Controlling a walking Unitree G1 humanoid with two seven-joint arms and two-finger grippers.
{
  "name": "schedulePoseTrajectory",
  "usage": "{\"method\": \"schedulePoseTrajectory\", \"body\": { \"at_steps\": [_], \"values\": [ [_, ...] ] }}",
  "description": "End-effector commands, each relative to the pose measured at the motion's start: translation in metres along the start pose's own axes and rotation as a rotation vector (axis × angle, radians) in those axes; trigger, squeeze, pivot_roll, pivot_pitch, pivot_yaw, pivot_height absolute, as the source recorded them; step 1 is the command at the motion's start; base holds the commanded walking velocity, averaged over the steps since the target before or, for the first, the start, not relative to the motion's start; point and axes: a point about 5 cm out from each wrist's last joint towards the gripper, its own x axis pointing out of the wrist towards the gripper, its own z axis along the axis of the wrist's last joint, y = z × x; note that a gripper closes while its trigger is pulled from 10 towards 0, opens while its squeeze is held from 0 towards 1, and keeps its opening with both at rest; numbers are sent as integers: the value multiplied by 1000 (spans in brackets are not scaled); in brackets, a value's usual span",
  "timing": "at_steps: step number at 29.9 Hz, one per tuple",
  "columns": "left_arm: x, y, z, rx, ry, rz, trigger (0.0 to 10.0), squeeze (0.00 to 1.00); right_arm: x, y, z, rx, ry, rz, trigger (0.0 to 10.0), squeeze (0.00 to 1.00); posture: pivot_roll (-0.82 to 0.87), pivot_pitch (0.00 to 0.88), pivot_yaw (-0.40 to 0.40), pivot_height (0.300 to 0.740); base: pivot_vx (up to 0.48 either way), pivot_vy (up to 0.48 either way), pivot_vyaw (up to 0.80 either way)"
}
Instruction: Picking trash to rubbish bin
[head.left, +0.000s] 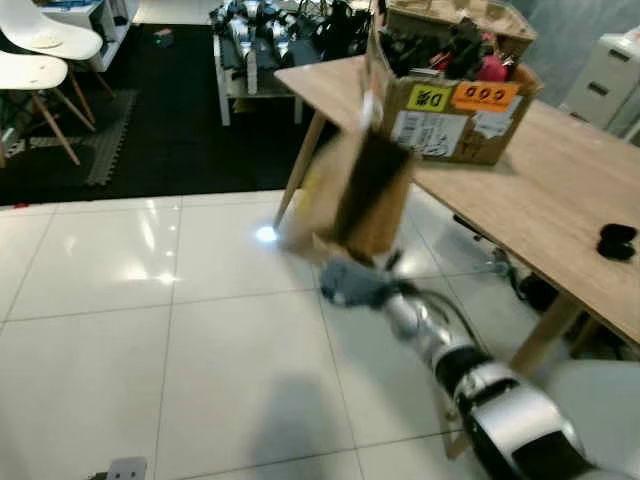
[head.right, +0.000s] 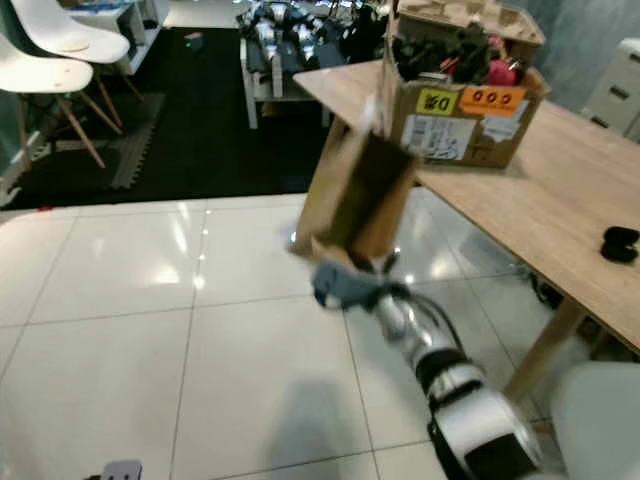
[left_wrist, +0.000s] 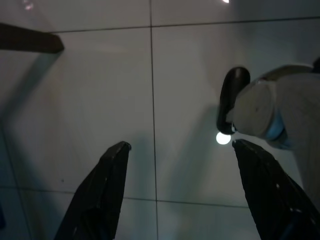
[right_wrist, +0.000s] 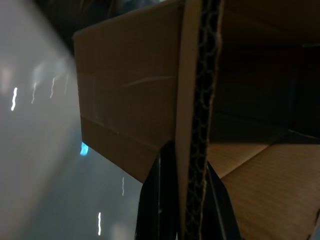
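Aloft: box held off the floor

Left gripper (left_wrist: 177, 187) hung over white floor tiles (head.left: 120, 300), fingers spread, nothing between them. Right gripper (right_wrist: 182, 200) pinched one wall of the empty cardboard box (head.left: 355, 195); box tilted, just beyond the fingertips, beside the wooden table (head.left: 560, 200).

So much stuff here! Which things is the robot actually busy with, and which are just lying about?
Part of the job:
- empty cardboard box, held up off the floor
- right gripper, jaws shut on the box's wall

Just lying about:
- wooden table
- full carton on the table
- white chairs
- left gripper, jaws open over the tiles
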Motion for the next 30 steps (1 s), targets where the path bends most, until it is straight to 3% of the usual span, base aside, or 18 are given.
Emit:
{"method": "schedulePoseTrajectory", "body": {
  "at_steps": [1, 2, 4, 5, 7, 8, 10, 13, 15, 20, 25, 26, 30],
  "values": [
    [-1, -2, -7, -5, 26, 1, 10000, 0, 10, -24, 28, 79, -169, -58, 10000, 0, 83, 67, -39, 740, 270, 0, 0],
    [-1, -2, -7, -5, 26, 1, 10000, 0, 10, -24, 28, 79, -169, -58, 10000, 0, 83, 67, -39, 740, 270, 0, 0],
    [-1, -2, -7, -7, 25, 1, 10000, 0, 17, -48, 56, 70, -310, -113, 10000, 0, 81, 67, -38, 740, 0, 0, 0],
    [-1, -2, -7, -7, 25, 1, 10000, 0, 17, -48, 56, 70, -310, -113, 10000, 0, 81, 67, -38, 740, 0, 0, 0],
    [-1, -2, -7, -4, 25, 1, 10000, 0, 19, -70, 73, 25, -381, -185, 10000, 0, 77, 70, -38, 740, 0, 0, 0],
    [-1, -2, -7, -4, 25, 1, 10000, 0, 19, -70, 73, 25, -381, -185, 10000, 0, 77, 70, -38, 740, 0, 0, 0],
    [-1, -1, -7, -9, 24, 4, 10000, 0, 18, -109, 85, -83, -396, -341, 10000, 0, 71, 70, -36, 740, 0, 0, 0],
    [-1, 1, -7, -8, 27, 9, 10000, 0, 11, -153, 84, -179, -322, -520, 10000, 0, 63, 72, -35, 740, 0, 0, 0],
    [-1, 1, -7, -6, 27, 10, 10000, 0, 9, -160, 81, -185, -301, -544, 10000, 0, 63, 72, -35, 740, 0, 0, 0],
    [-1, 0, -7, 4, 27, 6, 10000, 0, -10, -197, 48, -265, -73, -655, 10000, 0, 56, 74, -38, 740, 0, 0, 0],
    [-1, -1, -7, 12, 27, -1, 10000, 0, -24, -217, 35, -273, 24, -737, 10000, 0, 50, 75, -41, 740, 0, 0, 0],
    [-1, -3, -7, 16, 28, -7, 10000, 0, -36, -233, 21, -276, 125, -790, 10000, 0, 45, 75, -43, 740, 0, 0, 0],
    [0, -5, -7, 17, 29, -10, 10000, 0, -47, -247, 11, -259, 214, -856, 10000, 0, 41, 73, -45, 740, 0, 0, 0]
  ]
}}
